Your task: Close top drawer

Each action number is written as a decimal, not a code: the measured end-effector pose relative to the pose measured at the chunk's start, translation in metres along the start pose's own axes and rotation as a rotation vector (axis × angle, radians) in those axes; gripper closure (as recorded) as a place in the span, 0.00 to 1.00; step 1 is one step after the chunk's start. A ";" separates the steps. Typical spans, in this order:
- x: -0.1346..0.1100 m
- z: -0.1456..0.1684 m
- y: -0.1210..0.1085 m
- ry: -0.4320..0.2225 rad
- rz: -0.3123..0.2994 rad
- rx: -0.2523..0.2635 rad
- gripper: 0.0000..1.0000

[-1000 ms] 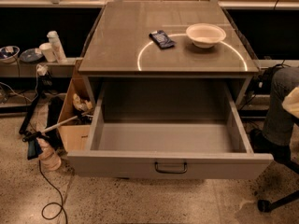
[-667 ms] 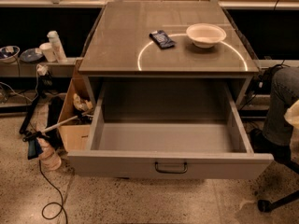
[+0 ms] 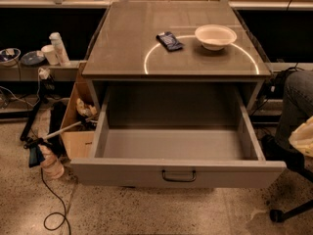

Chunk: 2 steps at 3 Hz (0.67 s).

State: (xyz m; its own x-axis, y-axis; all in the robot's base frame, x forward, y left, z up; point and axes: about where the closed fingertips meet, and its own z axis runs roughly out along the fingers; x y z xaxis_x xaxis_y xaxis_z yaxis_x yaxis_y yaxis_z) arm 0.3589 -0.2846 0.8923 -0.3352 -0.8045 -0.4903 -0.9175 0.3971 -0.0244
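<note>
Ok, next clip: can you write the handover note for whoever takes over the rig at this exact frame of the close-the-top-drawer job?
Gripper: at the right edge; the arm shows only partly in the camera view.
Drawer: the wide grey metal top drawer is pulled far out of the grey metal cabinet. It looks empty inside. Its small dark loop handle sits at the centre of the front panel.
On the cabinet top: a round white bowl and a dark blue packet, lying apart.
Done: nothing that shows; the drawer is open.
Left: bring the gripper to the front panel and push the drawer fully in.
</note>
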 end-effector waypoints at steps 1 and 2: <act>-0.006 0.014 0.008 -0.022 -0.015 -0.048 1.00; -0.015 0.028 0.013 -0.038 -0.042 -0.096 1.00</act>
State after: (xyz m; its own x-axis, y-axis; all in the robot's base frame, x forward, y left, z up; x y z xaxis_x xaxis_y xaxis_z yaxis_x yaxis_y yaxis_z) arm 0.3578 -0.2555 0.8750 -0.2894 -0.8013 -0.5237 -0.9474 0.3179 0.0371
